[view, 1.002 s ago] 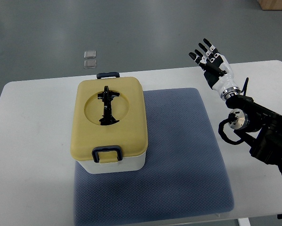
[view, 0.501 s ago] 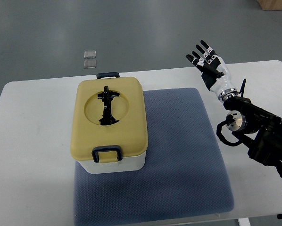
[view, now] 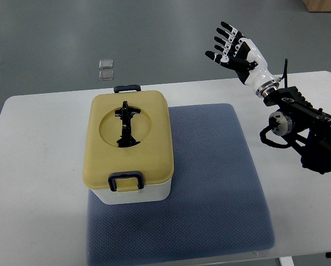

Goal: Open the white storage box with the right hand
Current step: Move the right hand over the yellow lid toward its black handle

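The white storage box (view: 136, 194) stands on the left part of a blue-grey mat (view: 210, 183). Its yellow lid (view: 129, 141) is closed, with a black folding handle (view: 125, 124) lying in a round recess and a dark latch at the near end (view: 125, 181) and far end (view: 127, 88). My right hand (view: 232, 49) is raised above the table's far edge, well to the right of the box, fingers spread and holding nothing. Its black arm (view: 304, 124) comes in from the right edge.
The white table (view: 38, 183) carries the mat and box. Two small clear squares (view: 105, 68) lie on the grey floor beyond the table. A brown box corner (view: 323, 4) shows at the top right.
My right hand has risen and moved left and farther back, beyond the table's far edge, with fingers still spread. The box has not moved.
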